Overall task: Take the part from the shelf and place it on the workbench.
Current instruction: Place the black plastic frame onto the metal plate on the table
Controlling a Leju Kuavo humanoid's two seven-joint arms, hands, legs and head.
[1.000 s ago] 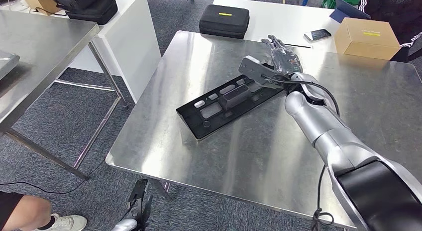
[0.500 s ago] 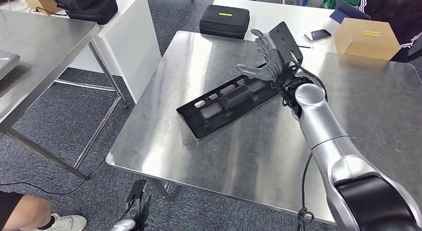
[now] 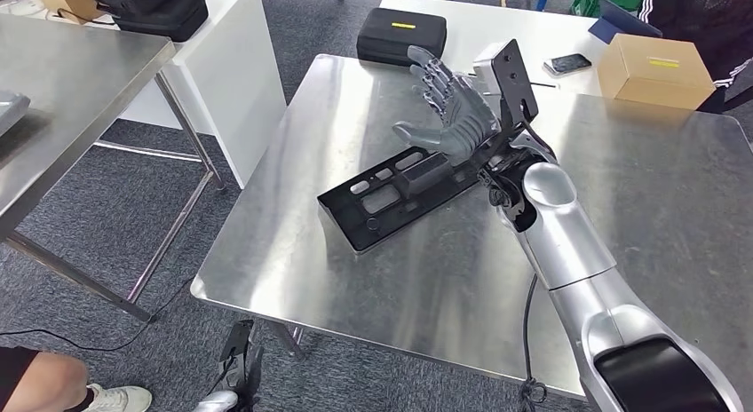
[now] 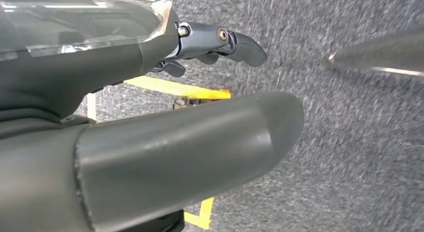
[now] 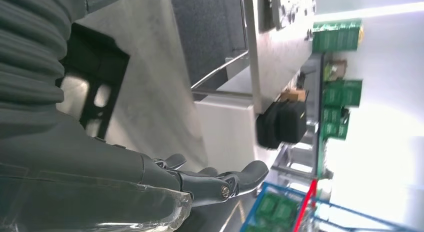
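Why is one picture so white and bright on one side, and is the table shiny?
In the right wrist view, strong light washes out the background to plain white. In the head view, the metal table shows pale streaks of glare around the black part. In the left wrist view, the thumb is close and soft, the carpet behind streaky.

Right arm [image 3: 568, 252]: silver rounded shells, black segment nearest the body, black cable [image 3: 529, 328] hanging in a loop beside it. Right hand [image 3: 453, 110]: grey palm and thick grey thumb, darker segmented fingers; black rectangular camera block [image 3: 511, 79] with a pale end at the wrist. Left hand [image 4: 150, 142]: smooth grey thumb, dark fingers [image 4: 235, 42] with a silver screw, grey cover.
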